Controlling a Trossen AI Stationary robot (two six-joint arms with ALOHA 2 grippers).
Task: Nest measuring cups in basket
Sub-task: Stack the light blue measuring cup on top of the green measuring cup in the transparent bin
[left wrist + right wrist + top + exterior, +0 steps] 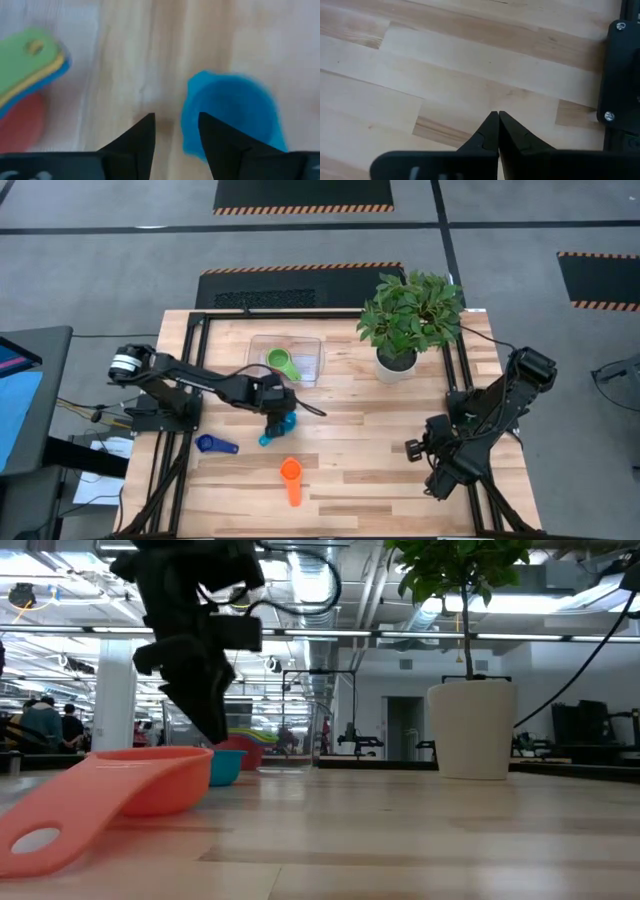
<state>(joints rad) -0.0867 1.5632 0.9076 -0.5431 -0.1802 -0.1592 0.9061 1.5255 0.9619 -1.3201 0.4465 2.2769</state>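
The clear basket (312, 348) sits mid-table and holds a stack of cups with the green cup (281, 362) on top. In the left wrist view the stack shows green (27, 60) over yellow, blue and red. A blue cup (272, 433) stands upright on the wood just near of the basket. My left gripper (176, 120) is open and hangs over it, pointing down. A dark blue cup (214, 445) and an orange cup (291, 480) lie nearer the table's near edge. My right gripper (498, 116) is shut and waits over bare wood at the right. My left gripper comes at the blue cup (230, 115) from above. Its fingers stand on either side of the cup's side wall (189, 125), one finger (215, 135) over the bowl and the other outside. I cannot tell whether either finger touches the wall. The cup rests on the table.
A white pot with a green plant (408, 320) stands at the far right of the table, next to the basket. In the low view the orange cup (130, 790) lies close in front, open side up. Black frame rails (190, 380) edge the table on both sides.
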